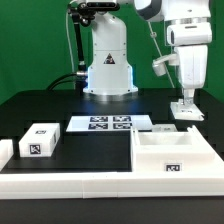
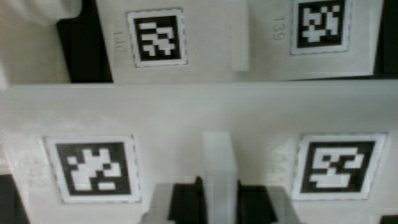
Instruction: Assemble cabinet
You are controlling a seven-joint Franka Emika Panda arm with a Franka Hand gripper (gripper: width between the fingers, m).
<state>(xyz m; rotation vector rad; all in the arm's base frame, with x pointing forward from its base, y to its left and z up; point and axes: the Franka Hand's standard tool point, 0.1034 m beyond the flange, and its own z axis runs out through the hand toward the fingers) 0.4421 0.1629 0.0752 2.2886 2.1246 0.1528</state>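
Parts of the cabinet sit loose on the black tabletop (image 1: 45, 110). Starting from the exterior view's left, a small white plastic block with a black-and-white square tag (image 1: 38, 140) lies farthest from the gripper (image 1: 186, 103), well apart from it and on its camera side. The thin flat white marker board (image 1: 110, 123) lies between that block and the gripper. A large white open-topped plastic box (image 1: 200, 165), tagged on its front wall, stands near the gripper on the camera side. Directly beneath the gripper is a small white plastic part (image 1: 186, 112), with the tips down at it. In the wrist view the 2 dark fingers (image 2: 178, 205) stand either side of a thin upright white rib (image 2: 217, 165), with 1 tag on each flank. Whether they pinch the rib or merely straddle it I cannot tell. These pieces look like stiff, light moulded plastic with smooth faces, so a shallow grip could slip or twist. A thin rib or wall edge, taken low and square, seems the best hold, and the box looks too wide except by 1 wall. For edges, the box wall sits close on the gripper's camera side and a low white border rail (image 1: 90, 185) runs beyond it. Open tabletop lies toward the exterior view's left.
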